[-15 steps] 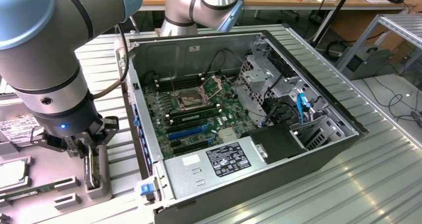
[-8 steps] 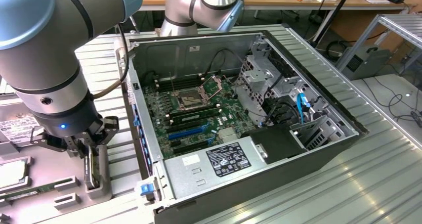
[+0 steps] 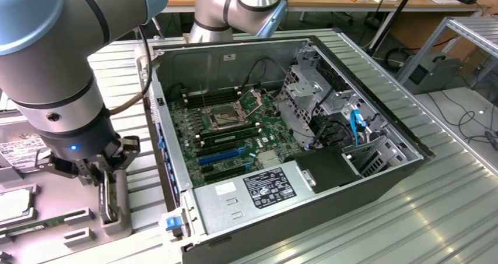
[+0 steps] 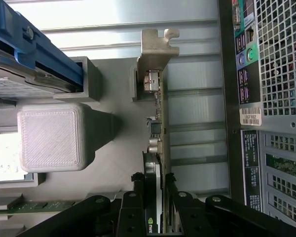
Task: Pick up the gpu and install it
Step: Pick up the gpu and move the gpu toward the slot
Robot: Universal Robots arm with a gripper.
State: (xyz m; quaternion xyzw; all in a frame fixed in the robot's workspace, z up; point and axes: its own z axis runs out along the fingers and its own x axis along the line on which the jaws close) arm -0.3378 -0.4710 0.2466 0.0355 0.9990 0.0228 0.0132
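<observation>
Firmly, gpu (image 4: pixel 157 123) in grip of tool (image 4: pixel 154 178).

Computer case (image 3: pixel 210 60): open, lying on its side on the desk, interior facing up.
Motherboard (image 3: pixel 186 123): green, inside the case, bare CPU socket (image 3: pixel 223 117) near its middle.
Power supply (image 3: pixel 249 191): silver, black label, at the case's near end.
Blue cable (image 3: pixel 356 127): hangs by the drive bays.
Desk (image 3: pixel 404 217): ribbed metal.
Grey fixture (image 3: pixel 46 240): at the exterior view's left, beside the case.
Grey block (image 4: pixel 49 138): square, ribbed top.
Memory stick (image 4: pixel 34 206): narrow, green, lying in the fixture.
</observation>
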